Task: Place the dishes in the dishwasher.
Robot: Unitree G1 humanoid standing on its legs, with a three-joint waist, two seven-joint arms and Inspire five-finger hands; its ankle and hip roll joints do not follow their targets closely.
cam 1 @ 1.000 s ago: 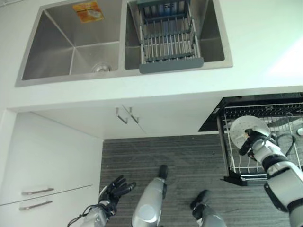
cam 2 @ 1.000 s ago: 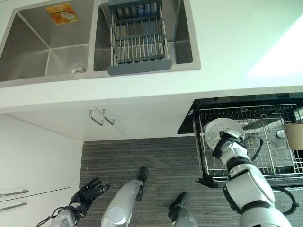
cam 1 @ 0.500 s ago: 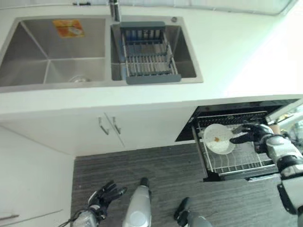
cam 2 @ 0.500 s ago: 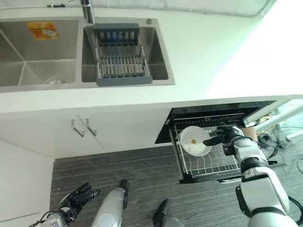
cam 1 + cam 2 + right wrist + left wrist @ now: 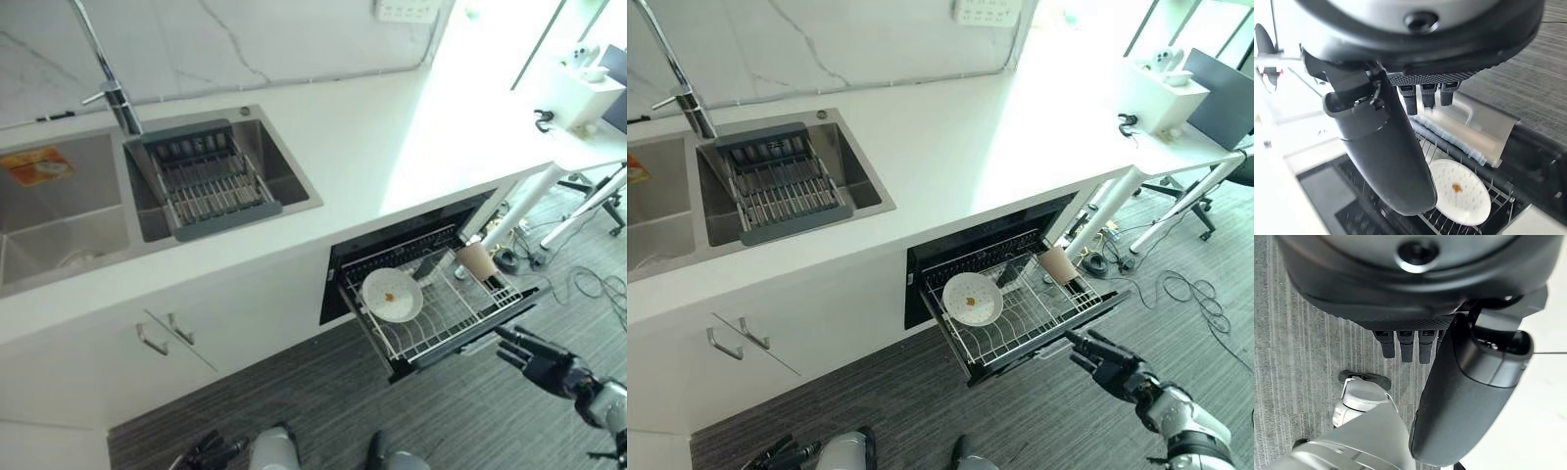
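A white plate with a small brown spot leans in the pulled-out wire rack of the dishwasher under the counter; the right wrist view has the plate too. A tan cup stands at the rack's far right corner. My right hand hangs open to the right of the rack's front edge, apart from it and holding nothing. My left hand is low over the floor at the picture's bottom edge, with its fingers straight.
A double sink with a grey drying rack in its right basin sits in the white counter. White cabinet doors stand left of the dishwasher. Desk legs, cables and a chair base are at the far right.
The camera has swung up and back, so the whole scene shifted. My right hand has let go of the plate and drawn back from the rack; the plate stays leaning in it.
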